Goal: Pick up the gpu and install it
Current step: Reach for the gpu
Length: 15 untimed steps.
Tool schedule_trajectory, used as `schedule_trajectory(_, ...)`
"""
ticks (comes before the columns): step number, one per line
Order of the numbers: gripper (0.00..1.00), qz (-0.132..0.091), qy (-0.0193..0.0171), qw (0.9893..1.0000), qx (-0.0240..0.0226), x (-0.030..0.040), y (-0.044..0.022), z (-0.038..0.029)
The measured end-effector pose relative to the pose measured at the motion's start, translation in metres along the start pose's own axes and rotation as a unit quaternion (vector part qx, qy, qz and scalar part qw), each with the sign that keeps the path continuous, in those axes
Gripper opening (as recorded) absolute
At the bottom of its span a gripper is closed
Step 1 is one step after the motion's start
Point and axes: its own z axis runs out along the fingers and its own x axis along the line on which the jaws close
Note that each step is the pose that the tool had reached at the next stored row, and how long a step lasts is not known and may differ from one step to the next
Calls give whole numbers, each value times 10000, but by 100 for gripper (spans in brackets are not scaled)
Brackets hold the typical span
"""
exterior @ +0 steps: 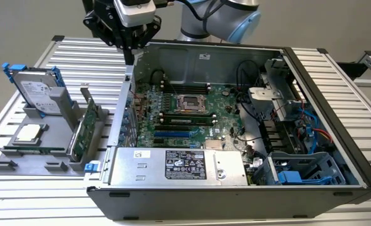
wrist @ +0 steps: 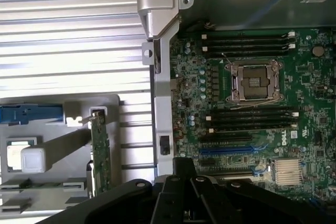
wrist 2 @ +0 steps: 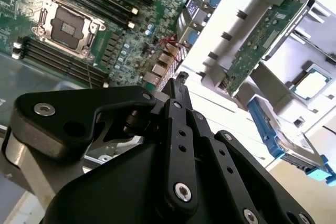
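**A:** Gpu (exterior: 85,125) is standing upright in the grey holder (exterior: 28,165), at the exterior view's left, untouched.

**B:** Tool (exterior: 130,55) is hanging above the case wall (exterior: 121,113), closed and empty. Descending here, it could be clipping that wall.

The power supply label (exterior: 185,165), hard drive sticker (exterior: 35,89) and case wall sticker (exterior: 204,56) carry print too small to read.
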Motion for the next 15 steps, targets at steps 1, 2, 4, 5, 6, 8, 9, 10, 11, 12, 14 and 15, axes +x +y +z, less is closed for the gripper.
schedule_trajectory(1, 0, 0, 0, 10000, 0, 16, -1, 0)
schedule_trajectory(2, 0, 0, 0, 10000, 0, 32, -2, -1)
schedule_trajectory(4, 0, 0, 0, 10000, 0, 66, -5, -1)
schedule_trajectory(5, 0, 0, 0, 10000, 0, 84, -6, -2)
schedule_trajectory(6, 0, 0, 0, 10000, 0, 102, -7, -2)
schedule_trajectory(8, 0, 0, 0, 10000, 0, 136, -10, -3)
schedule_trajectory(9, 0, 0, 0, 10000, 0, 154, -11, -4)
schedule_trajectory(10, 0, 0, 0, 10000, 0, 172, -12, -4)
schedule_trajectory(11, 0, 0, 0, 10000, 0, 188, -13, -4)
schedule_trajectory(12, 0, 0, 0, 10000, 0, 204, -15, -5)
schedule_trajectory(14, 0, 0, 0, 10000, 0, 233, -17, -5)
schedule_trajectory(15, 0, 0, 0, 10000, 0, 248, -18, -5)
